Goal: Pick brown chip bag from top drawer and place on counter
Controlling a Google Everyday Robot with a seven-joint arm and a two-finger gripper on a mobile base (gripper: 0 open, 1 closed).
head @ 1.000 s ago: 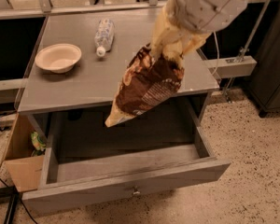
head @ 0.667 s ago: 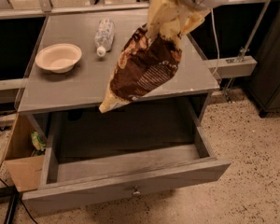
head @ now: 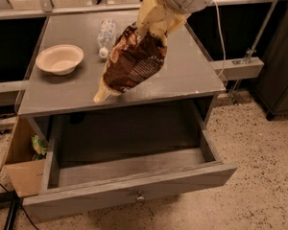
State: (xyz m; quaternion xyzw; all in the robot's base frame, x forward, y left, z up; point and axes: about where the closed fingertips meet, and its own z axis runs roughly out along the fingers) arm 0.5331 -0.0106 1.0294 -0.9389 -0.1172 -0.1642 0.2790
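Observation:
My gripper hangs from the top of the view above the counter and is shut on the upper end of the brown chip bag. The bag is dark brown with pale tan ends. It hangs tilted down to the left, its lower tip just above the counter's front part. The top drawer is pulled open below, grey, with a small metal knob on its front, and its inside shows nothing in it.
A tan bowl sits at the counter's left. A clear plastic bottle lies at the back middle. A cardboard box with a small green packet stands left of the drawer. Dark cabinets stand at the right.
The gripper has carried the bag back, from in front of the counter's edge over the drawer to above the counter. The drawer, bowl and bottle have not moved.

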